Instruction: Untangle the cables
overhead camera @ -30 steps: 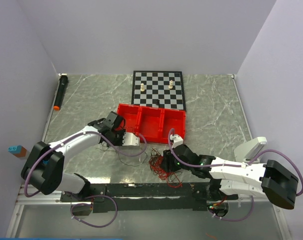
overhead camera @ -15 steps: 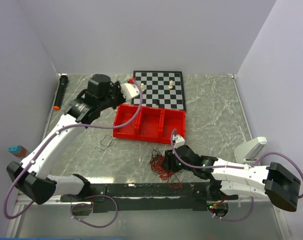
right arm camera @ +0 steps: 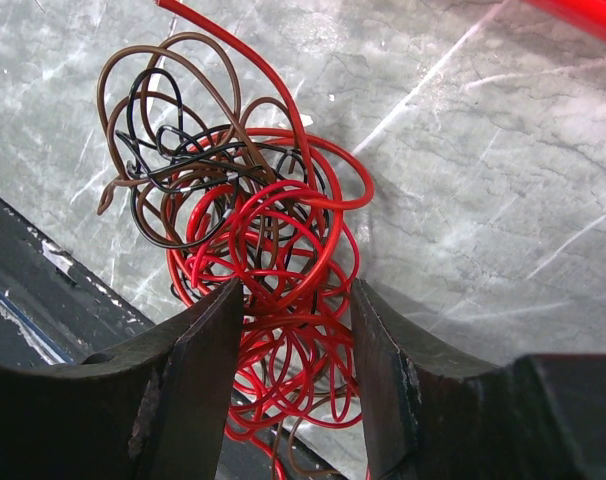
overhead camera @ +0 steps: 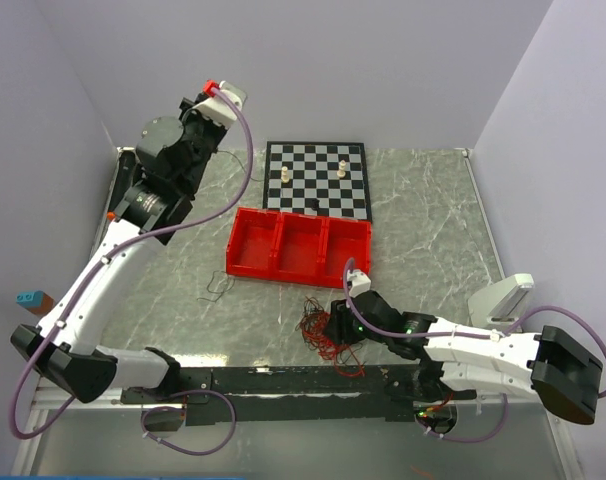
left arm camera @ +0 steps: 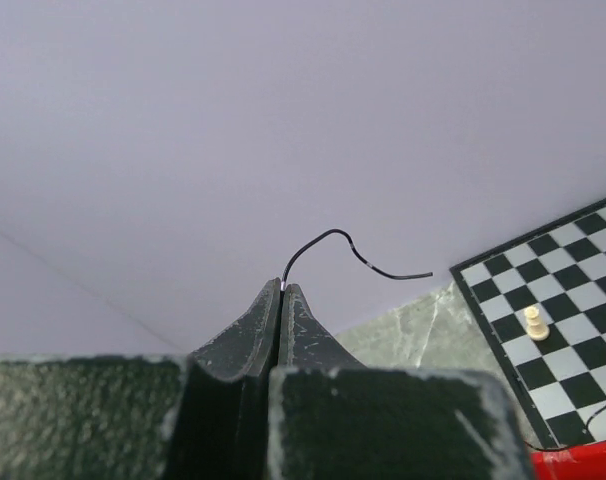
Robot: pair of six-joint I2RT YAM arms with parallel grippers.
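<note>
The cables (overhead camera: 321, 335) lie as a fist-sized tangle of thin red and brown-black wires at the table's near middle. In the right wrist view the tangle (right arm camera: 273, 230) is mostly red loops, with brown and black loops at its upper left. My right gripper (overhead camera: 335, 325) is low over the tangle. Its jaws (right arm camera: 295, 300) are open and straddle the red loops. My left gripper (overhead camera: 195, 108) is raised high at the back left. It is shut (left arm camera: 283, 290) on one thin black wire (left arm camera: 328, 240) that curls out of its tips against the wall.
A red three-compartment tray (overhead camera: 298, 245) stands behind the tangle. A chessboard (overhead camera: 316, 178) with a few pieces lies at the back. One loose dark wire (overhead camera: 215, 288) lies left of the tray. A black marker (overhead camera: 120, 183) lies along the left edge.
My left arm has swung up and back from the table beside the red tray to high at the back left, carrying the black wire. My right gripper has stayed at the tangle.
</note>
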